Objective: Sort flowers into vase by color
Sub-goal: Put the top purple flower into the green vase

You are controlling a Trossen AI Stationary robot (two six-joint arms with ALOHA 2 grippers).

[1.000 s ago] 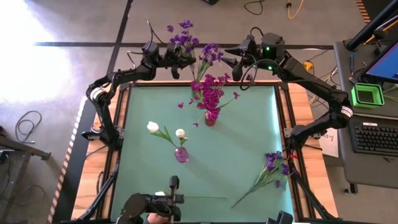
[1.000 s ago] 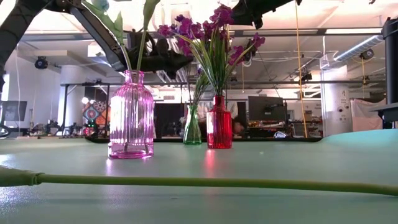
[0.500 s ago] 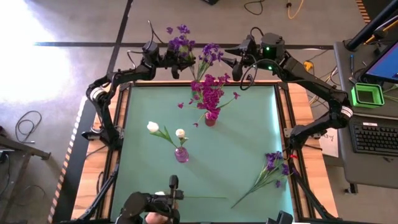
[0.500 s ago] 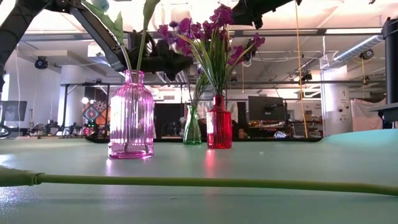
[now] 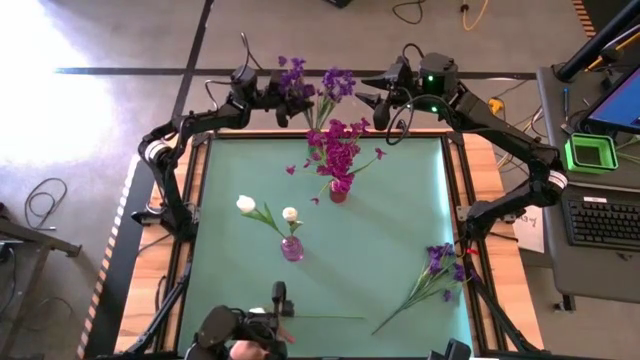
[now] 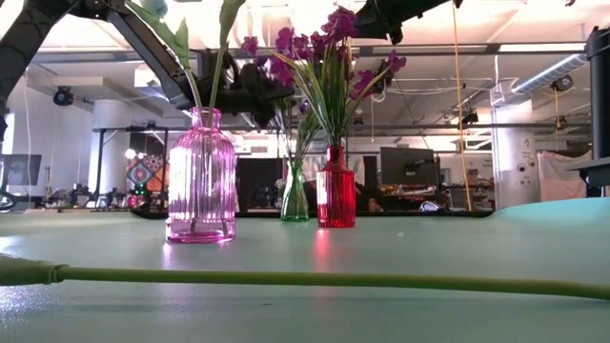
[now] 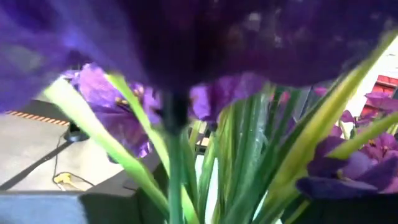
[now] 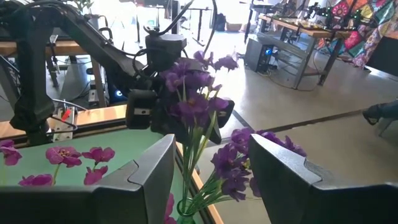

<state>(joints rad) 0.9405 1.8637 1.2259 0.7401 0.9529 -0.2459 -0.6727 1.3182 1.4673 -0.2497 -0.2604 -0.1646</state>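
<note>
At the table's far edge, violet-purple flowers [image 5: 337, 82] stand with their stems in a small green vase [image 6: 294, 195]. Another purple flower [image 5: 293, 75] leans among them, close in front of my left gripper [image 5: 283, 100]. In the right wrist view that gripper [image 8: 183, 115] shows behind the purple blooms [image 8: 193, 106]. In the left wrist view its open fingers stand on either side of the green stems [image 7: 242, 155]. My right gripper [image 8: 211, 180] hovers open just right of the bunch [image 5: 375, 100], holding nothing. My left gripper comes at the purple flower's stems [image 7: 180, 174] level from the table's left, and the stems stand upright between its open fingers. Blooms fill the view, and I cannot tell whether a finger touches a stem.
A red vase [image 5: 338, 190] with magenta flowers stands mid-table. A pink vase [image 5: 291, 247] holds two white buds. Loose purple flowers [image 5: 435, 270] lie at the right. A bare green stem [image 5: 325, 318] lies along the near edge. The green mat [image 5: 400, 210] is bare between them.
The purple flower at my left gripper has sunk a little and swung toward the table's right, closer to the purple flowers in the green vase. Both arms have stayed where they were.
</note>
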